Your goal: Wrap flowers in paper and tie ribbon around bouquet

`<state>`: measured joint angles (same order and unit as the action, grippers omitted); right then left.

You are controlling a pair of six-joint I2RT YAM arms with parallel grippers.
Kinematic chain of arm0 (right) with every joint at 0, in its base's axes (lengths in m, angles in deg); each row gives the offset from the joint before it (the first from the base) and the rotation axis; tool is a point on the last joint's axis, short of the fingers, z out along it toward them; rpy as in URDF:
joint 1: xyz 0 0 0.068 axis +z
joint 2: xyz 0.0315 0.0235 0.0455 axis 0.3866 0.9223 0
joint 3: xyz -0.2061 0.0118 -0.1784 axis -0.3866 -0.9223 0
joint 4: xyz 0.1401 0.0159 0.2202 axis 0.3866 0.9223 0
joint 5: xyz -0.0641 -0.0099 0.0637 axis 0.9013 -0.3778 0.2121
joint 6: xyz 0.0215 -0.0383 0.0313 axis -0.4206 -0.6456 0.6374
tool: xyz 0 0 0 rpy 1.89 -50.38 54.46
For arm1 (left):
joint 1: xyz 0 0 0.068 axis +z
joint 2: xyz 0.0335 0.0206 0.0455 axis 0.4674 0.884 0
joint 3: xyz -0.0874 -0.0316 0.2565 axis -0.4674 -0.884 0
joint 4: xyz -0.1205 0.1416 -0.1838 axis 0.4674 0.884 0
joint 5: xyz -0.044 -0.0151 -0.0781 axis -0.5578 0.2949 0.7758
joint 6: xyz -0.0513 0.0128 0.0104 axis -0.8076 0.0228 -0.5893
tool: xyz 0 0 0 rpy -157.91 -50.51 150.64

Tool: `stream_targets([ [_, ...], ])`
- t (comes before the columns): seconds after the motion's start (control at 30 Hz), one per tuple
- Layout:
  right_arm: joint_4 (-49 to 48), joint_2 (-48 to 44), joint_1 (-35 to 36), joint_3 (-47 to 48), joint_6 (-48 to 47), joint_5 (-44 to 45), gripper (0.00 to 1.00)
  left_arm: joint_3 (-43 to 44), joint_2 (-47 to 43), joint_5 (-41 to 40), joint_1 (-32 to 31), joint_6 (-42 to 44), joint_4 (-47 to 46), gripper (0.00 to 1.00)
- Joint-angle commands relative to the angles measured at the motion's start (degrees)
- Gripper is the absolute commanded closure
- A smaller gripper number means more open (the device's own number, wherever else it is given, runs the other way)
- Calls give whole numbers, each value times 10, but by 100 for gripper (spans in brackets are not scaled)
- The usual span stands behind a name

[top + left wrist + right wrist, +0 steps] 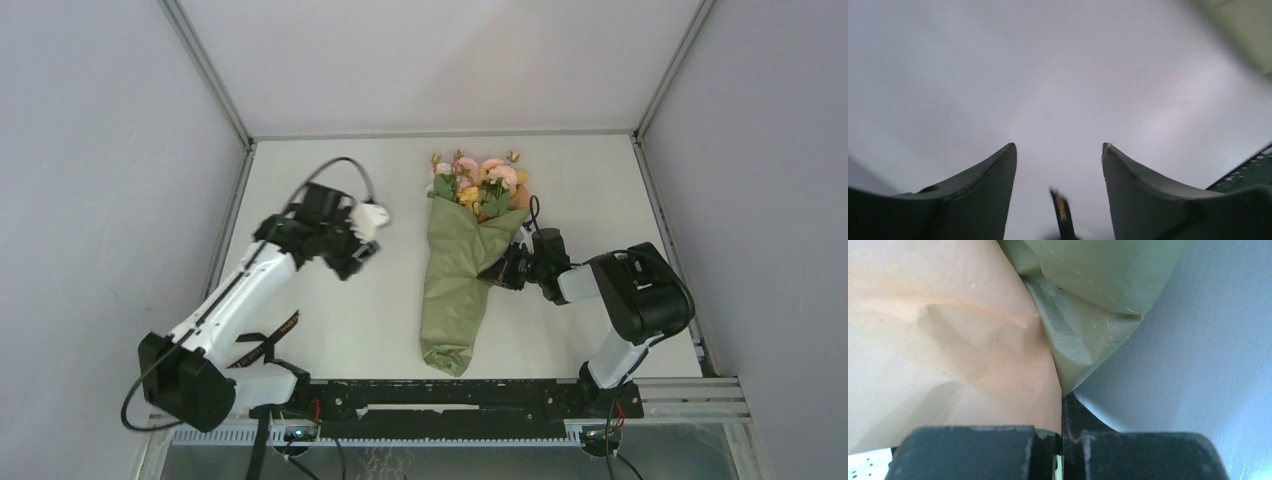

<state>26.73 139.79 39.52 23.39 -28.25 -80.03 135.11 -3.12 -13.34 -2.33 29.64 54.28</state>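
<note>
The bouquet lies in the middle of the table, with pink and yellow flowers (482, 180) at the far end. The olive-green paper (455, 285) is wrapped around it as a cone narrowing toward me. My right gripper (500, 272) is shut on the paper's right edge. In the right wrist view, tan-orange paper (948, 340) and olive folds fill the frame above the right gripper (1063, 405). My left gripper (362, 245) hangs open left of the bouquet, apart from it. In the left wrist view, the black ribbon (1062, 210) with gold print lies on the table beyond the left gripper (1058, 147), touching neither finger.
A black strip with gold print (268, 342) lies by the left arm's base. A black rail (450, 395) runs along the near table edge. Grey walls and metal frame posts (205, 70) close in the table on the left, right and back.
</note>
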Motion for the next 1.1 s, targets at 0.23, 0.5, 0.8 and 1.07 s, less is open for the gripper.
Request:
stream_targets([
  [0.23, 112, -29, 38, 36, -66, 45, 100, -151, -40, -47, 448, 118, 173, 42],
  [0.5, 136, -42, 45, 38, -78, 56, 100, -238, -42, -61, 532, 100, 129, 27],
  [0.8, 154, -59, 42, 38, -90, 62, 100, -283, 12, -74, 550, 88, 77, 44],
  [1.07, 159, -64, 39, 37, -96, 61, 100, -255, -19, -54, 568, 81, 82, 100],
])
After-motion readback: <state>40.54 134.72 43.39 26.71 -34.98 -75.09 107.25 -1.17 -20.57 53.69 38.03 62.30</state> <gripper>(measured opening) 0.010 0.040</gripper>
